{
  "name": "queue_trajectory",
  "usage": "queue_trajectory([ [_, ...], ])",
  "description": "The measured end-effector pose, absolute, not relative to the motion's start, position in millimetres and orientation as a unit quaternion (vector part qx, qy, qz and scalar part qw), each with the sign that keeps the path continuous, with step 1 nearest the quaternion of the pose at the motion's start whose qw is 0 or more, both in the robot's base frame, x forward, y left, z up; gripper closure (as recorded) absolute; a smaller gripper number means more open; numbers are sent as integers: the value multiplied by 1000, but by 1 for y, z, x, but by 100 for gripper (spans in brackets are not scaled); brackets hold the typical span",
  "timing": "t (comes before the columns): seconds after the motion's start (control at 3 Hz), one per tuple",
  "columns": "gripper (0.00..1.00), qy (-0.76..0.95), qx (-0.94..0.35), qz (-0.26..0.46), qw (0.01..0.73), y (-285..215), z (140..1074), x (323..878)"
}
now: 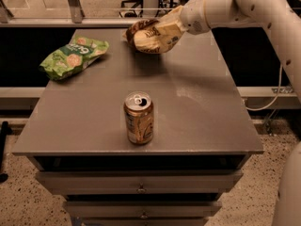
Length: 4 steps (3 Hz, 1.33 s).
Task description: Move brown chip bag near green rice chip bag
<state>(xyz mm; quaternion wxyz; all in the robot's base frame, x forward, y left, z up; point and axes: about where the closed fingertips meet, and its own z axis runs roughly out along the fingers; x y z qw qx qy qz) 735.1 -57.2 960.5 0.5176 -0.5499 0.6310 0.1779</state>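
The brown chip bag (151,35), dark brown at its left end and cream-yellow at the right, hangs tilted just above the far middle of the grey table (197,102). My gripper (176,25) comes in from the upper right on the white arm and is shut on the bag's right end. The green rice chip bag (73,56) lies flat at the far left corner of the table, well to the left of the brown bag and apart from it.
A gold drink can (138,117) stands upright near the table's front middle. Drawers (141,182) sit under the tabletop. A railing and chair legs (141,4) stand behind the table. A cable (275,86) hangs at the right.
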Motion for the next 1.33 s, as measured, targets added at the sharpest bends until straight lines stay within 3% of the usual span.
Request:
queue_trajectory([
  [1.0, 100, 582, -579, 264, 505, 6, 936, 708],
  [1.33, 88, 578, -580, 281, 500, 21, 927, 701],
])
